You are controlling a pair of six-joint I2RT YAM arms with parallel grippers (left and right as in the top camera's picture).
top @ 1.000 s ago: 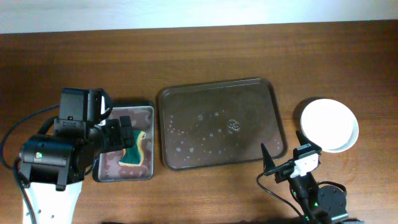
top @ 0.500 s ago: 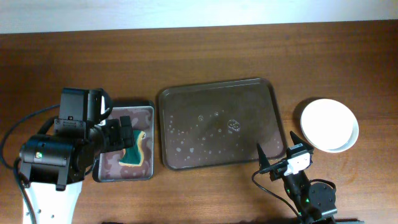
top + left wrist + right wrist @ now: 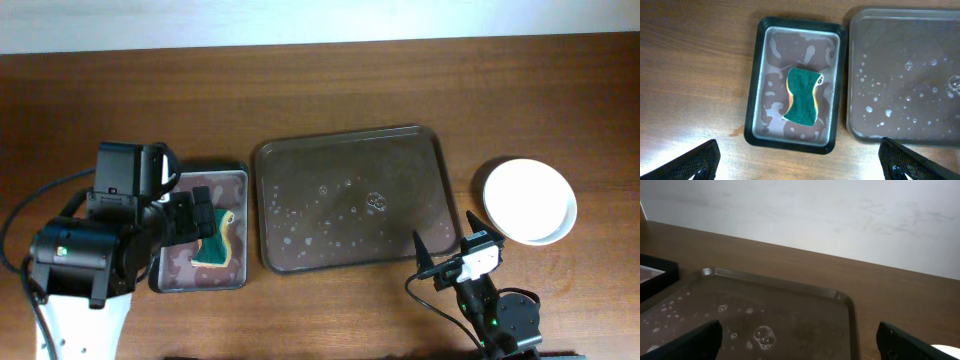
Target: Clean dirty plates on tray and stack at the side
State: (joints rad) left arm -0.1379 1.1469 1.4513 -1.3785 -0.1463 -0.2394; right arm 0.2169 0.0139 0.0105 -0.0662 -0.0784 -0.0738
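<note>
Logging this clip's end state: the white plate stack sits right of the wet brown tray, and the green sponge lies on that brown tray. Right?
Not quite. The green sponge lies in the small black-rimmed tray left of the wet brown tray, not on it; the left wrist view shows this clearly. The white plate stack does sit right of the brown tray.
</note>
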